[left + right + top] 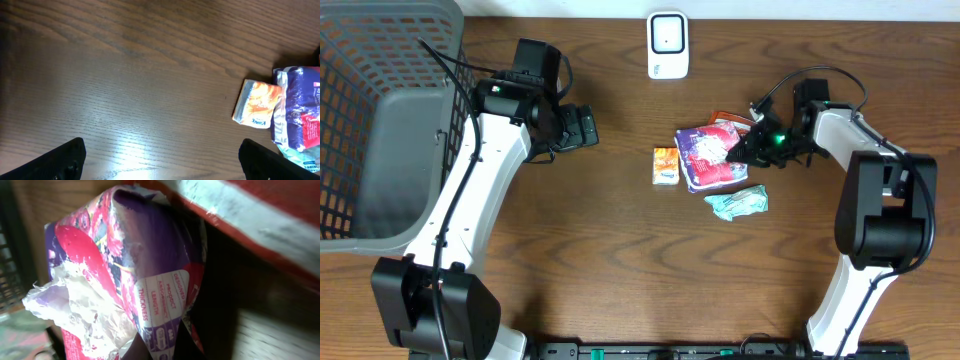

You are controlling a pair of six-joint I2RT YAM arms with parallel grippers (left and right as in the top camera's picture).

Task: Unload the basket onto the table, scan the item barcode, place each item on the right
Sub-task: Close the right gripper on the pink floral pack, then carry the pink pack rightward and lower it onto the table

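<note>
One grey basket stands at the table's left. The left gripper is spread wide over bare wood. The right gripper is pressed together, seemingly pinching the purple packet mid-table. There are four packets: purple, teal packet, red packet, orange packet. There is one white scanner.

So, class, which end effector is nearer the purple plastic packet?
Right. The right end effector grips the purple plastic packet; the left end effector hangs open beyond the orange carton.
</note>
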